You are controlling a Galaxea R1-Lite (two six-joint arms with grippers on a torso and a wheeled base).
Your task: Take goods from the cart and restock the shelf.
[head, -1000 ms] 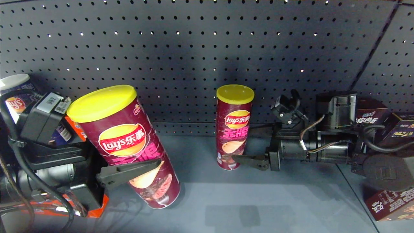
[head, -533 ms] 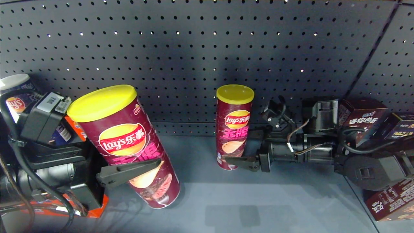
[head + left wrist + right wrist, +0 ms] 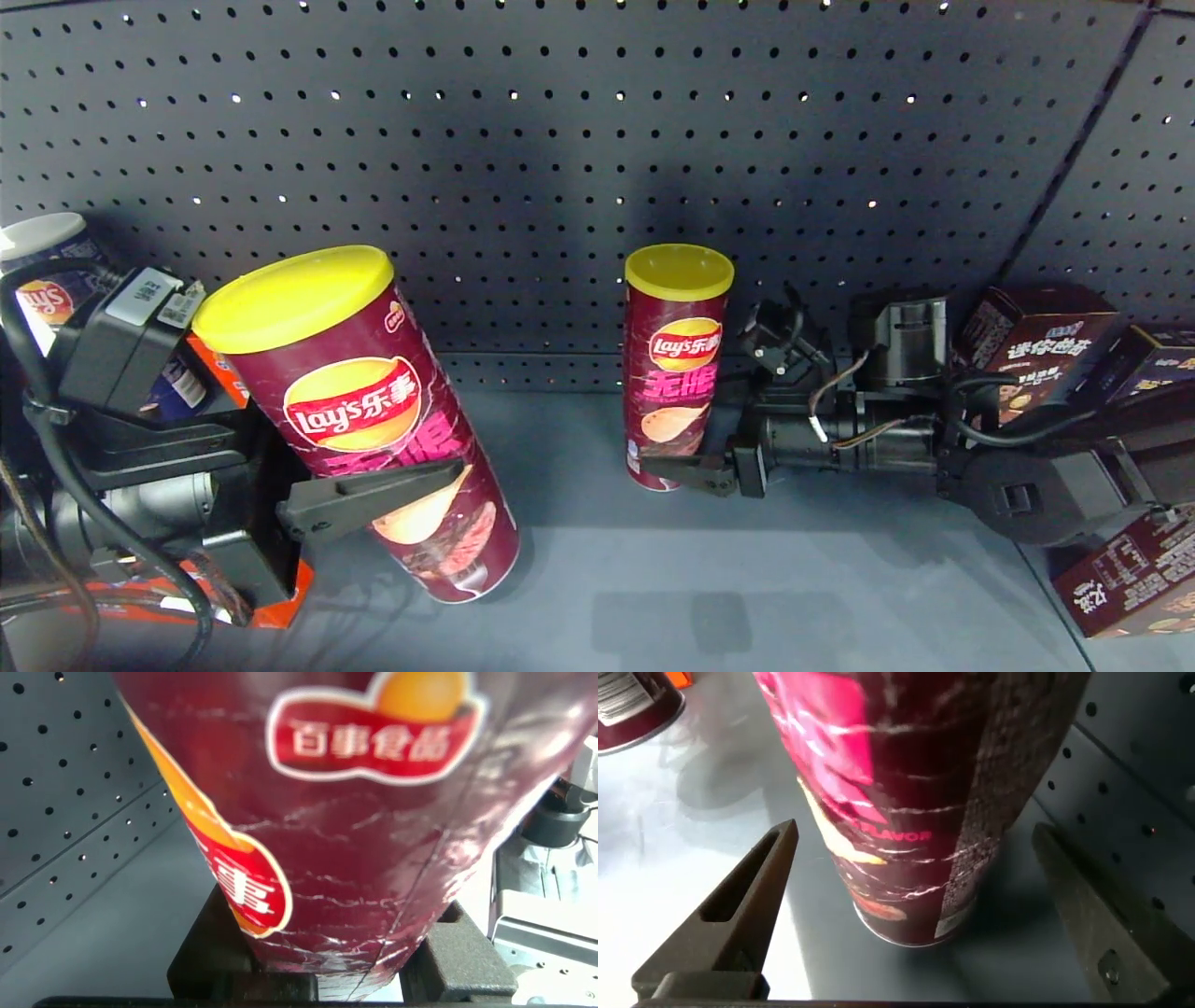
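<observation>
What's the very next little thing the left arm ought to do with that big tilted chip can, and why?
Probably tip the chip can upright so its base sits flat on the shelf, and only then let go. The left gripper is shut on it low down, and the can's top leans toward the robot's left. Released like this, it might topple.

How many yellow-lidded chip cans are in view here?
2. One tilted can is held in the left gripper; the other can stands upright on the shelf, between the fingers of the open right gripper. More could be hidden behind the arms.
</observation>
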